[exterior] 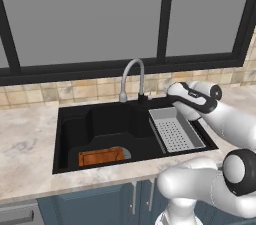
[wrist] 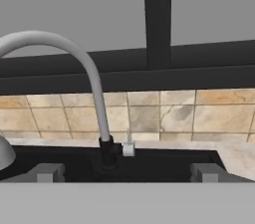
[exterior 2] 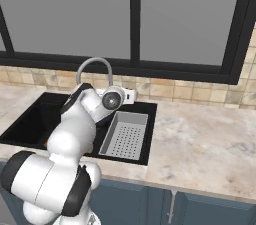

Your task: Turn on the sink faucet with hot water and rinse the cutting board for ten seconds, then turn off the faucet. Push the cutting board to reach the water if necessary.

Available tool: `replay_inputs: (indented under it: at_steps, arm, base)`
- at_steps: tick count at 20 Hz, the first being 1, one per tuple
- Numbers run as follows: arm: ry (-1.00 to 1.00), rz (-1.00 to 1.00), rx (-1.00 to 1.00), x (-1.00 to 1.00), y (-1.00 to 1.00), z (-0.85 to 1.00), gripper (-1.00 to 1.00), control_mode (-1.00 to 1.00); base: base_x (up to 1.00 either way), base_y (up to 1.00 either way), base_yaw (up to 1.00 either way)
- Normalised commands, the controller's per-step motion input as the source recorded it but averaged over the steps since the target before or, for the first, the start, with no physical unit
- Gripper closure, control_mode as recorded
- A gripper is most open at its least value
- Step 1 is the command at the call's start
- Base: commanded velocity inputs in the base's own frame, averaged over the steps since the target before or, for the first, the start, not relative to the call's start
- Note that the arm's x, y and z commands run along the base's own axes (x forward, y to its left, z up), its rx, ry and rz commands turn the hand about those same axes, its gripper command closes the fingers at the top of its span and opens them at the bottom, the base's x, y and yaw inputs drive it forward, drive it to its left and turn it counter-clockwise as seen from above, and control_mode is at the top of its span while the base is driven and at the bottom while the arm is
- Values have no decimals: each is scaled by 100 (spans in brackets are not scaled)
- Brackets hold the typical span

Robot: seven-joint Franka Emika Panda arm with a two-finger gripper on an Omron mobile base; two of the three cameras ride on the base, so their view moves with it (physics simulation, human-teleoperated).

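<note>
Evidently, you are at the very start of the job: no water runs from the sink faucet [exterior: 133, 76], and nothing in the pictures suggests the rinse has begun. The faucet stands at the back rim of the sink [exterior: 75, 124], its grey gooseneck arched toward the left part of the basin, with its short black base and small pale handle [wrist: 128, 147] just beside the spout foot in the hand view. The cutting board [exterior: 101, 156] lies flat on the basin floor at the front left, well apart from the spot under the spout mouth, so I judge that you may have to push it back once the stream is on. A grey perforated tray [exterior: 176, 131] sits in the right part of the basin and plays no role. Your gripper [wrist: 126, 172] hangs in front of the faucet base, aimed at the handle; the two finger tips stand wide apart at the bottom of the hand view with nothing between them, so it is spread and empty, not yet touching the handle. Outstanding items, all of them: close in on the handle, swing it to the hot side, confirm the stream reaches the board, hold the rinse for the required time, then shut the faucet off.
</note>
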Motion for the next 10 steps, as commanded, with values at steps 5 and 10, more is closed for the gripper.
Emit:
replay_inputs:
  at_steps: [5,10]
  arm:
    - [-1,0,0,20,-1,-2,-100,-100]
    - [0,0,0,23,-2,0,-100,-100]
  base:
    - [0,0,0]
    - [0,0,0]
